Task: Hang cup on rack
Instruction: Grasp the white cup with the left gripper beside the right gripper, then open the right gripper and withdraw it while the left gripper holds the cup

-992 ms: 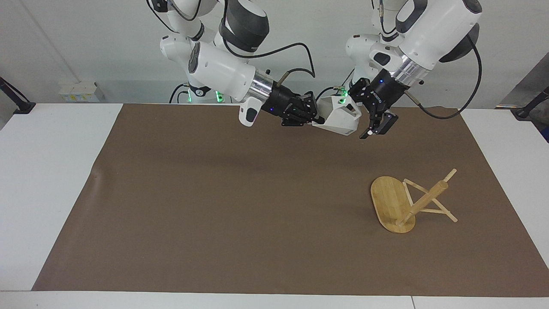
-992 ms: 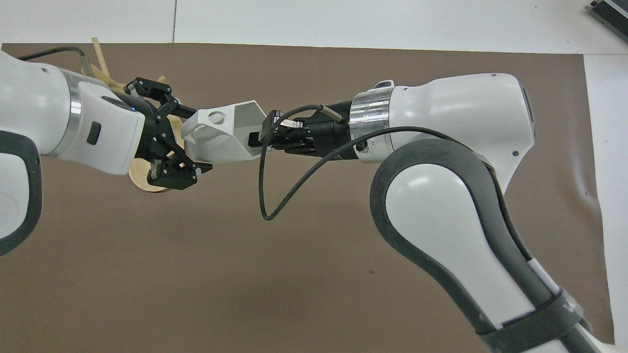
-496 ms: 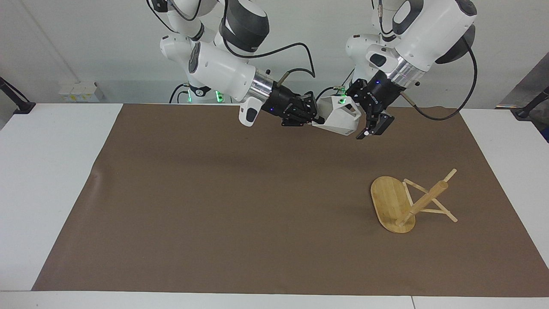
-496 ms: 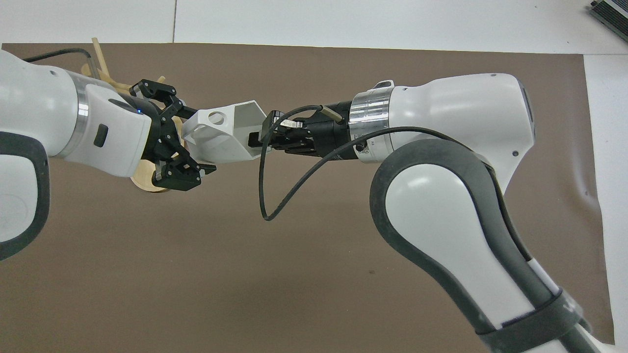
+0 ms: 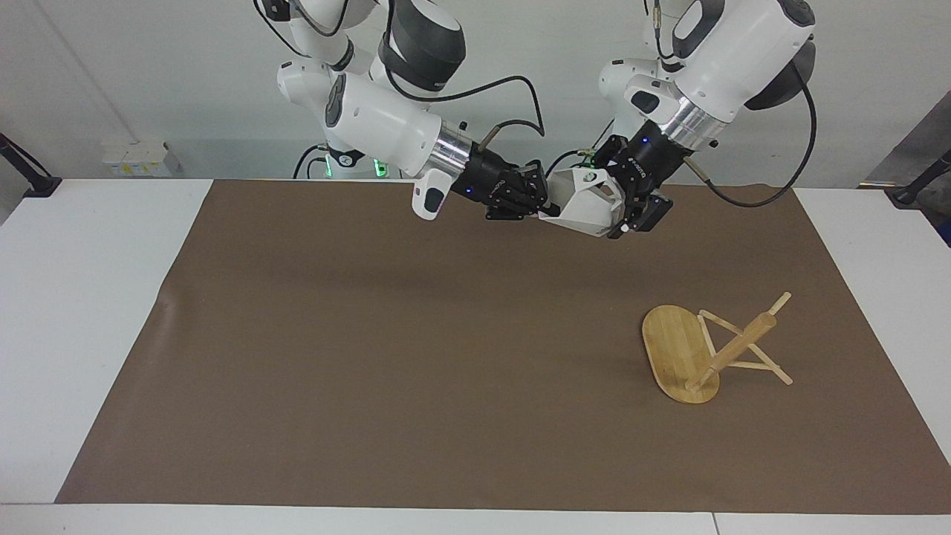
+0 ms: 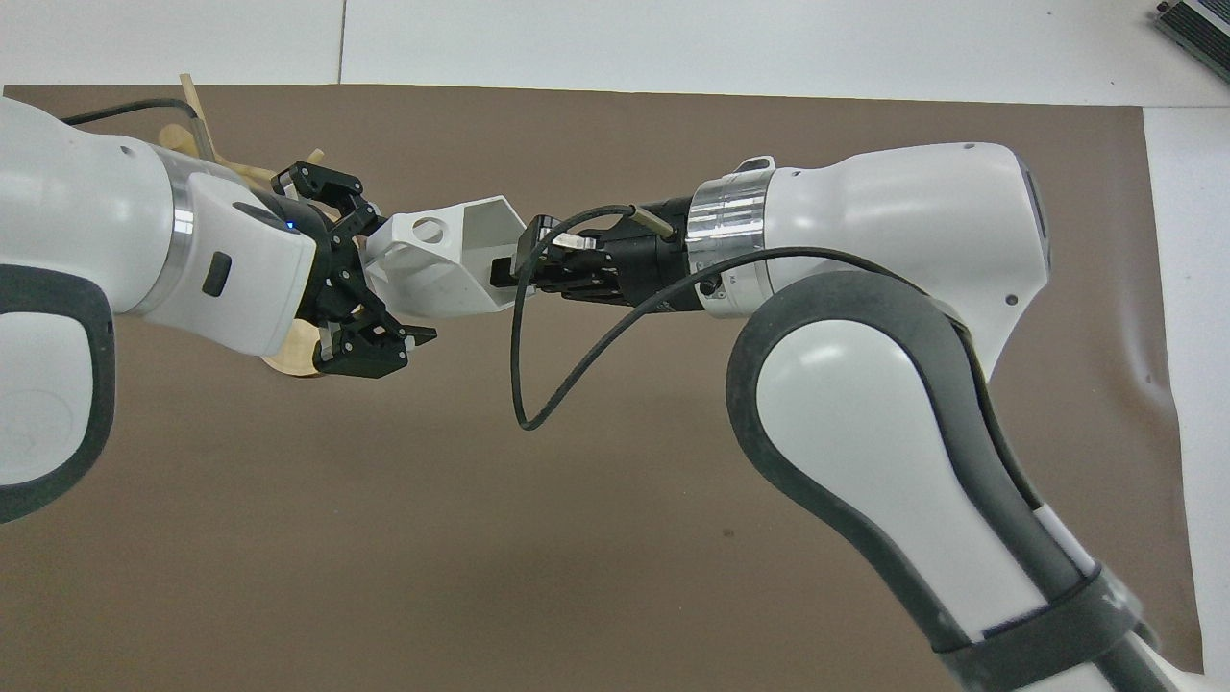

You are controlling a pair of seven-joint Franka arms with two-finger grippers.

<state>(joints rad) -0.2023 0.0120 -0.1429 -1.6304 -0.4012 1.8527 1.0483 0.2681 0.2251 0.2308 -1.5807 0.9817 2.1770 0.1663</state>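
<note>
White table [image 5: 89, 297] w/ brown mat [image 5: 416, 357]; tipped rack [image 5: 702, 353] on mat.

Facing view: high, across table, wide. Overhead: steep, close. Both share mat [image 5: 416, 357].

One cup [image 5: 587, 204], one rack [image 5: 702, 351], two claws, left [image 5: 628, 212] and right [image 5: 536, 199], one brown mat [image 5: 371, 357]

Your right gripper [image 6: 500, 274] pinching the white cup [image 6: 437, 259] by its rim, your left gripper [image 6: 370, 264] spread wide around its handle end, rack [image 6: 207, 144] mostly hidden under your left arm, all above brown mat [image 6: 577, 538]
</note>
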